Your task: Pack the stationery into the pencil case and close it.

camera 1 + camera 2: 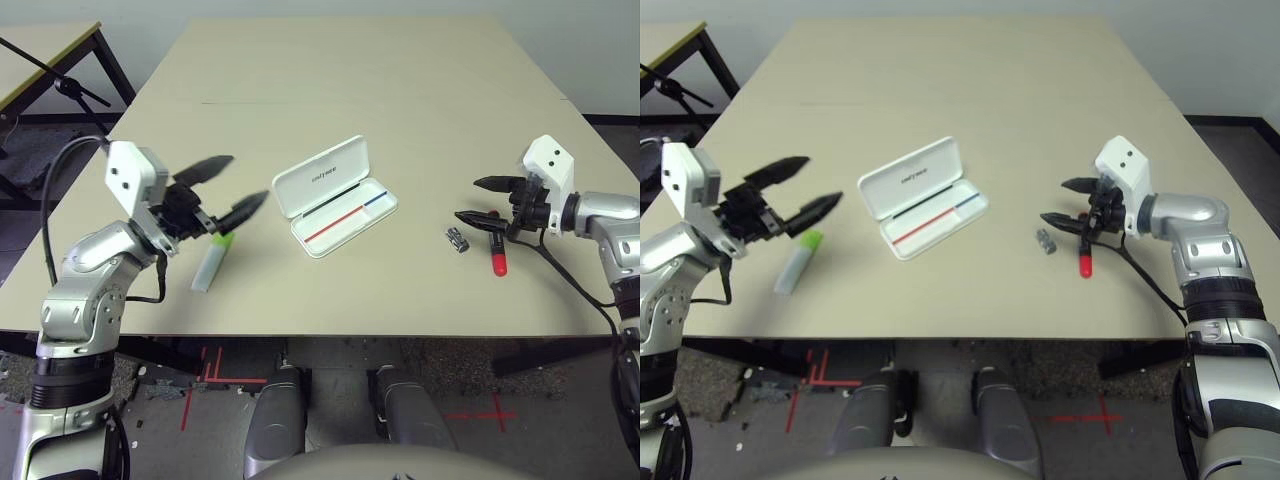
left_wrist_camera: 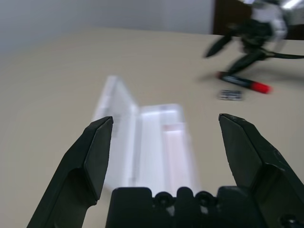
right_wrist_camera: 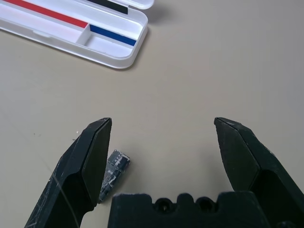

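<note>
My right gripper (image 1: 482, 199) hangs with its fingers spread wide and nothing between them, above the red marker (image 1: 497, 254), which lies on the table (image 1: 420, 90) well right of the open pencil case (image 1: 335, 197). The marker's long axis runs roughly toward and away from me, black end farther off. The tiny dark grey piece (image 1: 457, 240) sits between marker and case, nearest this arm. My left gripper (image 1: 228, 190), fingers equally apart and empty, hovers left of the case, above the pale green highlighter (image 1: 213, 263), whose bright cap points away from me toward the case. I judge each arm suited to the item on its own side of the case; nothing is packed yet.
</note>
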